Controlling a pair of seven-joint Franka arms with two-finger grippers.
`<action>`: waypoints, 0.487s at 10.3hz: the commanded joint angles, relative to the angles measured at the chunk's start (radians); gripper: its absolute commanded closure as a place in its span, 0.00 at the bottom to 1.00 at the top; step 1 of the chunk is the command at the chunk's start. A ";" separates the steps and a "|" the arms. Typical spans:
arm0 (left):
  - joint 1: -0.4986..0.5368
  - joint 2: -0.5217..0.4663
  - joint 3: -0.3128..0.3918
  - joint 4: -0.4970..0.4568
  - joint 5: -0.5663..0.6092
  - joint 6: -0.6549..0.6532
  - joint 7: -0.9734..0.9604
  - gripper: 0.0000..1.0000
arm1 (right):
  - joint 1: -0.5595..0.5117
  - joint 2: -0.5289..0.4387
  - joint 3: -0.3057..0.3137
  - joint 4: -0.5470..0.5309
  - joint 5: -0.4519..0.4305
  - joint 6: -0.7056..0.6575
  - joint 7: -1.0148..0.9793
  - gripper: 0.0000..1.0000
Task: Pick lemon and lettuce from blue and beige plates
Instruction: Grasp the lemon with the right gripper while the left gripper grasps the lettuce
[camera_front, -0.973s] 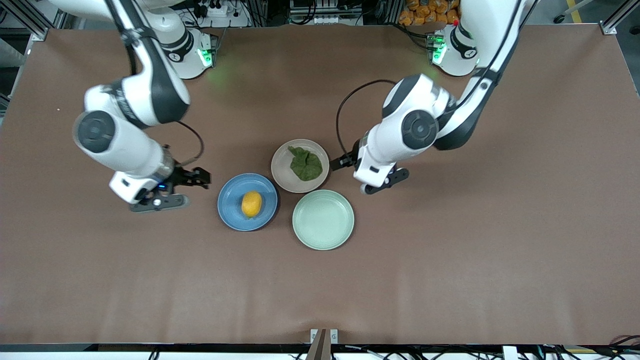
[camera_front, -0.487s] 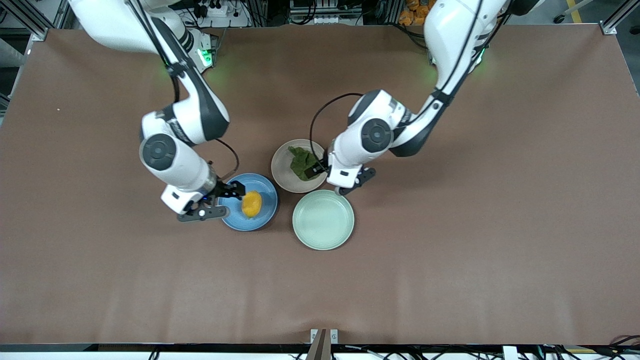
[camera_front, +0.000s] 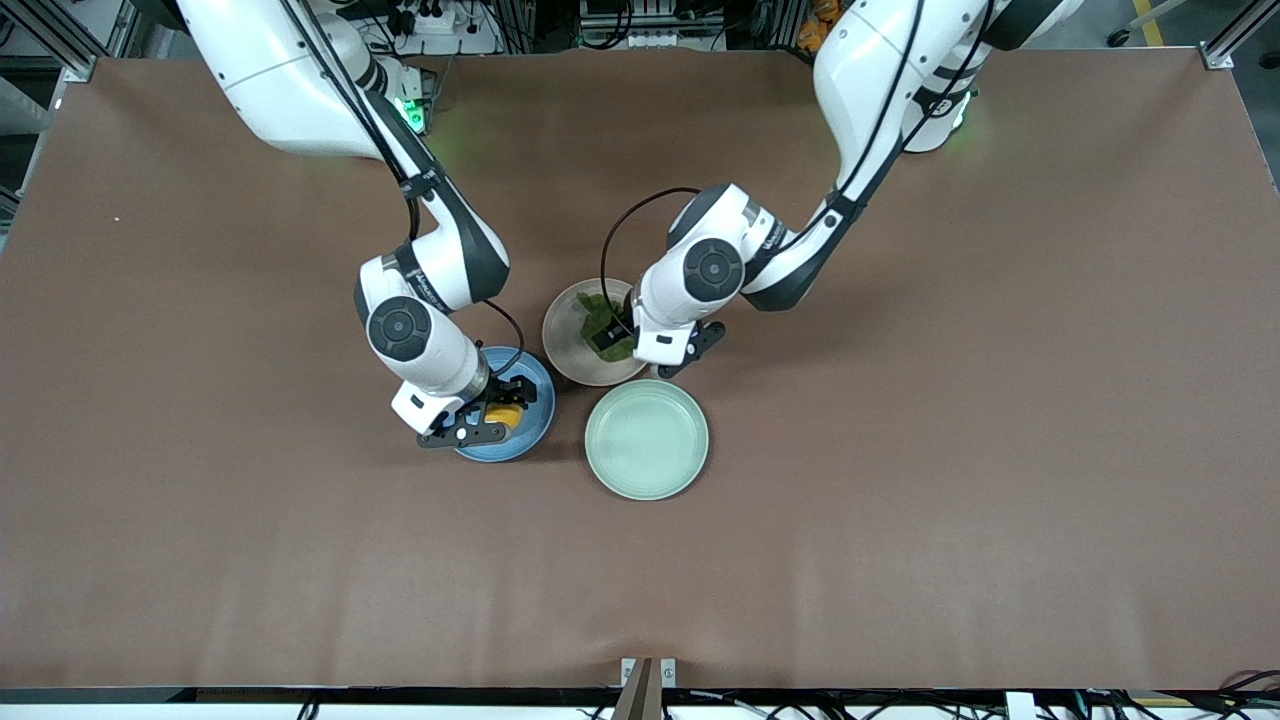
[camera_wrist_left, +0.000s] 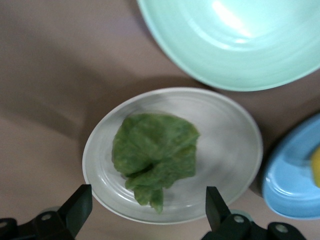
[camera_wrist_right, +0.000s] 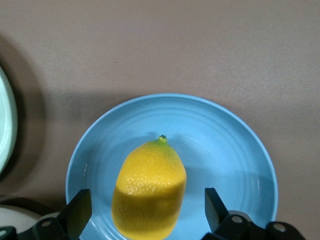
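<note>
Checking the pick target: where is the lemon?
The lemon lies on the blue plate, under the open right claw, beside the beige plate.

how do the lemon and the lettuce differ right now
The lemon is a smooth, plump yellow oval; the lettuce is a dark green, wrinkled, crumpled leaf. The lemon lies on the blue plate; the lettuce lies on the beige plate, farther from the front camera. The right gripper is over the lemon; the left gripper is over the lettuce. Both grippers are open, and neither item is gripped.
</note>
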 joint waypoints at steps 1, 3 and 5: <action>-0.023 0.030 0.006 0.017 -0.006 0.010 -0.047 0.00 | 0.010 0.020 -0.003 0.025 0.011 0.000 0.015 0.00; -0.038 0.039 0.006 0.017 -0.004 0.009 -0.092 0.00 | 0.010 0.041 -0.003 0.031 0.015 0.016 0.016 0.13; -0.038 0.051 0.004 0.023 -0.007 0.010 -0.087 0.01 | 0.010 0.041 -0.003 0.031 0.014 0.014 0.016 0.56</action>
